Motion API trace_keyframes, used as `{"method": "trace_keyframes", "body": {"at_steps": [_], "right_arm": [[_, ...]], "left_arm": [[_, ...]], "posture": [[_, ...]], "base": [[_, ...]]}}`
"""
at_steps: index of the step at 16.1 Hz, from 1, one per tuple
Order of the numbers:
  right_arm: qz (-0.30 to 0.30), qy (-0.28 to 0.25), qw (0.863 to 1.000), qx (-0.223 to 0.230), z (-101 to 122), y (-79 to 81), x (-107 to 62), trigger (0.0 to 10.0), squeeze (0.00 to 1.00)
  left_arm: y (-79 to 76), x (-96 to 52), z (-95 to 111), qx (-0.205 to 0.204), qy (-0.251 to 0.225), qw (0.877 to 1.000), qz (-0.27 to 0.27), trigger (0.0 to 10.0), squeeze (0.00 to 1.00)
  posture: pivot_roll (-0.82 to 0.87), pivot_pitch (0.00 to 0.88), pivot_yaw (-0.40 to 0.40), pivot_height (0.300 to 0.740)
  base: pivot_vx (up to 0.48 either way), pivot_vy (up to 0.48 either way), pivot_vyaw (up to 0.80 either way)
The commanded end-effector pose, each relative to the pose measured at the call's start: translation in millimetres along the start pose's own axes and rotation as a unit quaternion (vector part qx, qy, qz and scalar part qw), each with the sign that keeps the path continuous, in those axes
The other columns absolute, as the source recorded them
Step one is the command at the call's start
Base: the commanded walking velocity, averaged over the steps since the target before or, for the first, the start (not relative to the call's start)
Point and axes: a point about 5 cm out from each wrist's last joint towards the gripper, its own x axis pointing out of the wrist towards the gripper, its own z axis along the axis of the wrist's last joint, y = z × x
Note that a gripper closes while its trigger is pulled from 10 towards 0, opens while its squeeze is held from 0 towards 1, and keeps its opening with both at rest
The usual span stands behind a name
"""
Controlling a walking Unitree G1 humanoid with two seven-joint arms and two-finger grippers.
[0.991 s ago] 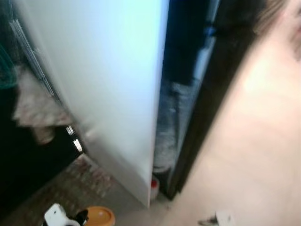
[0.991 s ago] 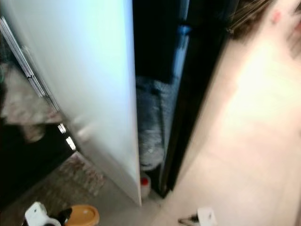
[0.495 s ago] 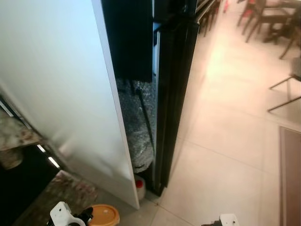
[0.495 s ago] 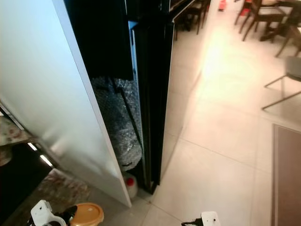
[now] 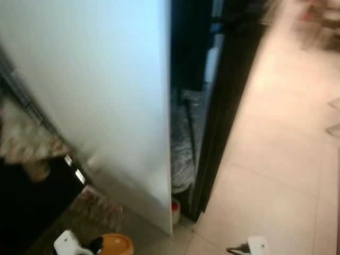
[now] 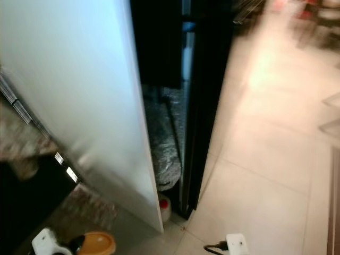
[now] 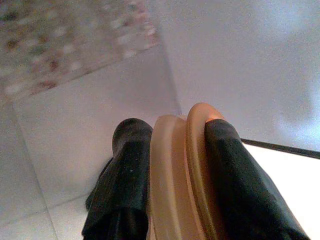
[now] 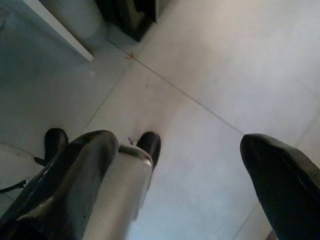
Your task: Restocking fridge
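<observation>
The left gripper gripped an orange lid, the right gripper gaped wide, and the fridge's inside was out of view.

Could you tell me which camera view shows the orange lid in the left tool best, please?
The left wrist view: the orange lid sits edge-on, large, between the left tool's black fingers. Both eye views catch it small and partly cropped at the bottom edge.

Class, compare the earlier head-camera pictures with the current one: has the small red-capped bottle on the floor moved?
No. The bottle still stands at the foot of the white panel; the whole picture shifted, so the camera moved.
</observation>
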Motion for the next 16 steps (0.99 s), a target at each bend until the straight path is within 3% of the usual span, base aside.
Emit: {"method": "trace_keyframes", "body": {"at_steps": [1,8,13,14,15,16], "right_arm": [[0.002,-0.004,1.0,0.008,1,3.7,0.6,10.0,0.0],[-0.024,-0.02,0.999,0.013,3,0.9,0.2,10.0,0.0],[-0.091,-0.12,0.986,0.075,15,-6.4,-4.6,10.0,0.0],[-0.098,-0.174,0.978,0.064,47,-4.8,-2.4,10.0,0.0],[-0.112,-0.276,0.954,0.042,111,-6.4,-6.7,10.0,0.0],[-0.121,-0.312,0.942,0.03,129,-7.4,-10.9,10.0,0.0]], "left_arm": [[6.4,-1.5,1,0.006,0.005,1.0,0.009,10.0,0.0],[9.1,-2.3,0,0.014,0.006,1.0,0.014,10.0,0.0],[8.8,-2.2,0,0.017,0.006,1.0,0.015,10.0,0.0],[9.0,-2.2,0,0.016,0.006,1.0,0.016,10.0,0.0],[9.2,-2.3,0,0.017,0.006,1.0,0.016,10.0,0.0],[9.5,-2.4,-1,0.017,0.006,1.0,0.017,10.0,0.0]], "posture": [[0.04,0.0,0.043,0.74],[0.03,0.0,0.045,0.74],[0.03,0.0,0.044,0.74],[0.02,0.0,0.045,0.74],[0.02,0.0,0.045,0.74],[0.01,0.0,0.047,0.74]], "base": [[0.0,0.274,-0.69],[0.0,0.152,0.0],[0.0,0.0,0.0],[0.0,0.0,0.0],[0.0,0.0,0.0],[0.0,0.0,0.0]]}}
